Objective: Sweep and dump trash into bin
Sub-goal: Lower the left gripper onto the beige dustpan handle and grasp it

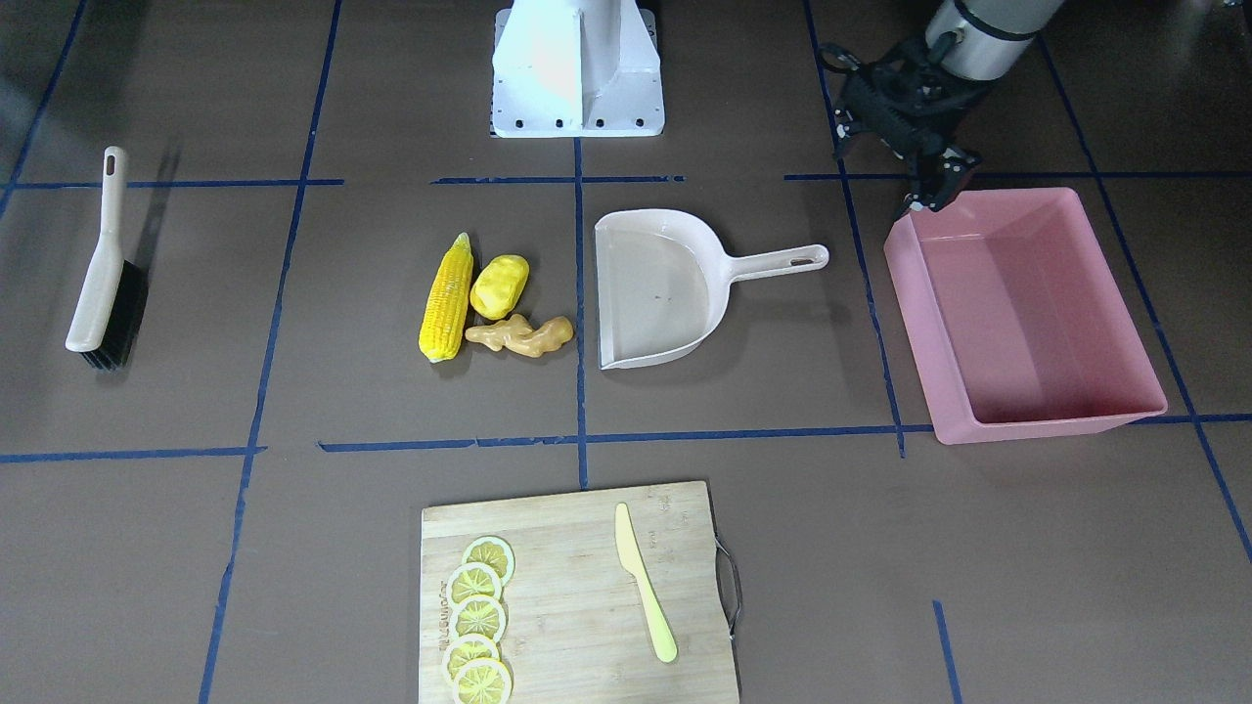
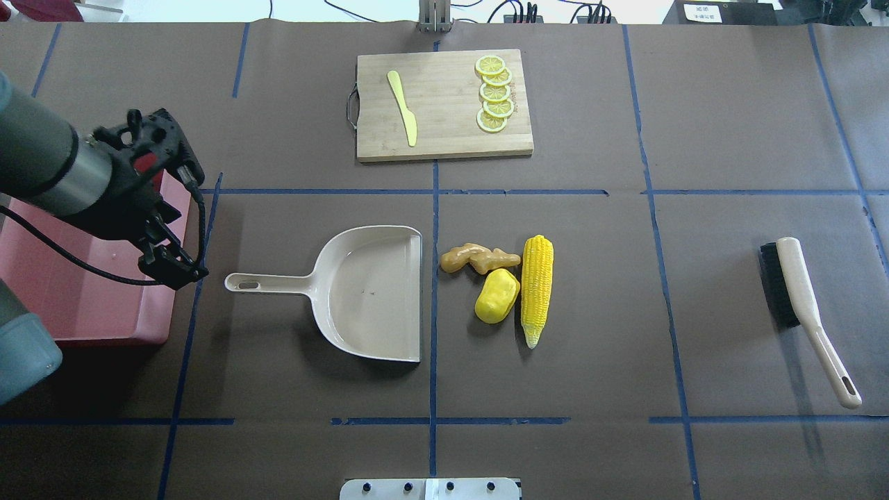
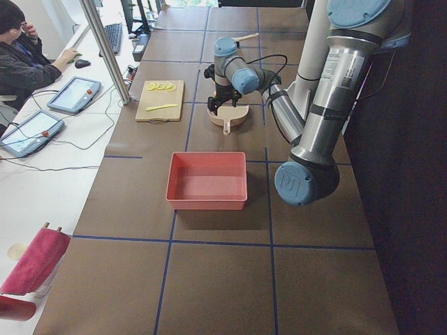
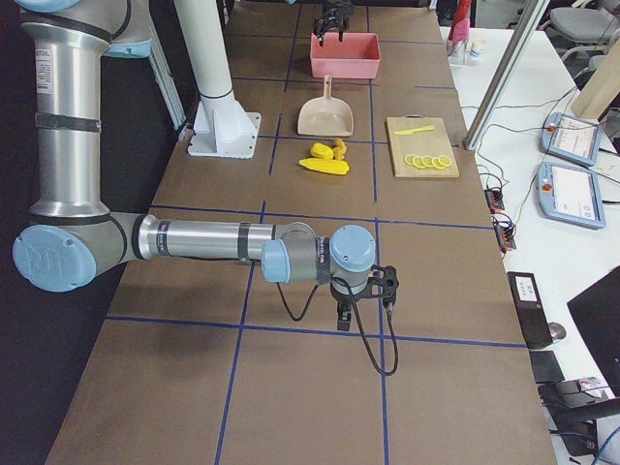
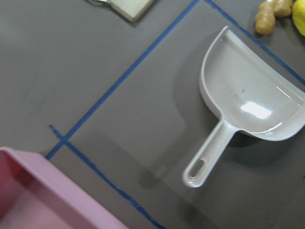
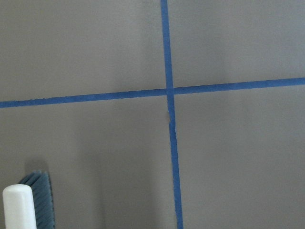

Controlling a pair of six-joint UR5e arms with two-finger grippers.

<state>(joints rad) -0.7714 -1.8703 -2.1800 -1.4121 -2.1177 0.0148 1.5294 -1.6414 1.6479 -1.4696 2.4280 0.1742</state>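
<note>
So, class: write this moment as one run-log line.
stage: sweep not begun | left hand: in air between bin and dustpan | corn, potato, ginger: on table by dustpan mouth | brush: lying free

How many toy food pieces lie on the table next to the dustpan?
3: the corn cob farthest from the dustpan, the potato-like piece beside it, the ginger root nearest the dustpan's mouth. None seems hidden.

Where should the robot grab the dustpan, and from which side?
Grab the dustpan by its long thin handle, coming down from above and pinching its two long sides. The pan lies flat, mouth facing the corn cob, and the handle sticks out toward the left gripper, so that arm is probably the easier one. The wide scoop looks too broad to pinch.
</note>
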